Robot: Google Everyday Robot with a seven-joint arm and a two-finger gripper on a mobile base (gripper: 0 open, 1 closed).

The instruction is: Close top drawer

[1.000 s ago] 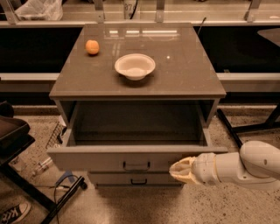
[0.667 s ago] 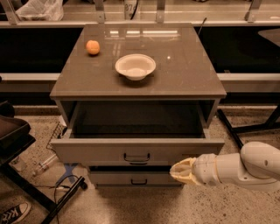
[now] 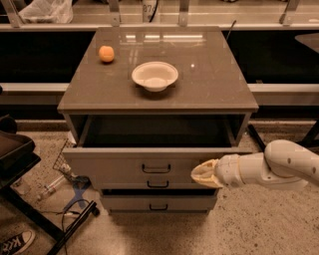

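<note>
While the top drawer sits partly pulled out of the grey-brown cabinet, the gripper is low on the right side, right up against the flat front of that drawer. It is just to the right of the small dark handle in the middle of the front. The white arm comes in from the right edge. The gripper is shut.

Behind the drawer front there is a wide dark gap under the cabinet top, and the inside of the drawer is in shadow. Below the top drawer are two more drawer fronts, a middle one and a bottom one, each with the same kind of handle.

On the cabinet top a white bowl stands near the middle. A small orange fruit lies well apart from it, near the back left corner.

At the very top of the view, behind the cabinet, a white thing has dark numbers on it. They seem to start with 87, but the rest is too blurry to read.

A see-through plastic bag lies at the top left. On the speckled floor at the bottom left is a black and white sneaker, and no writing on it can be read
</note>
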